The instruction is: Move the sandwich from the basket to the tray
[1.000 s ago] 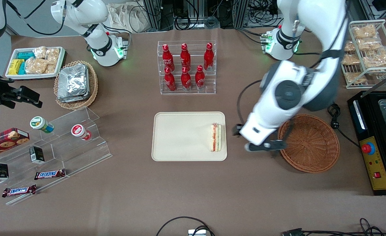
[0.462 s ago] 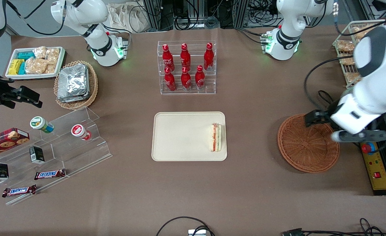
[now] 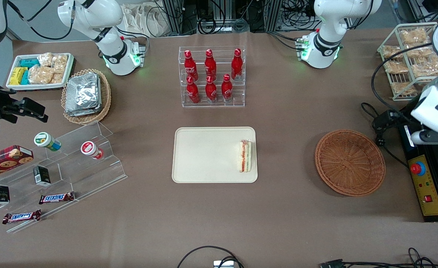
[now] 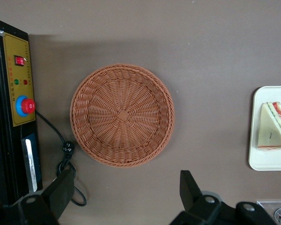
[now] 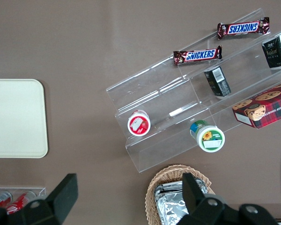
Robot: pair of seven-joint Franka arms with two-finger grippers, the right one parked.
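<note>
The sandwich [image 3: 245, 156] [image 4: 274, 132], a white bread wedge with an orange-red filling edge, lies on the cream tray [image 3: 204, 156] [image 4: 271, 161], close to the rim on the basket's side. The reddish-brown wicker basket [image 3: 350, 162] [image 4: 122, 115] has nothing in it. My gripper [image 3: 408, 131] [image 4: 126, 192] hangs high above the table at the working arm's end, over the edge of the black box beside the basket. Its fingers stand wide open with nothing between them.
A black control box [image 3: 423, 175] with a red button and a cable [image 3: 380, 139] lie next to the basket. A wire rack of snack bags [image 3: 412, 59], a rack of red bottles [image 3: 211, 76], an acrylic shelf [image 3: 55, 167] and a foil-packet basket [image 3: 86, 96] also stand on the table.
My gripper has swung away from the tray's edge, across the basket, out toward the working arm's end of the table. The sandwich has stayed put on the tray.
</note>
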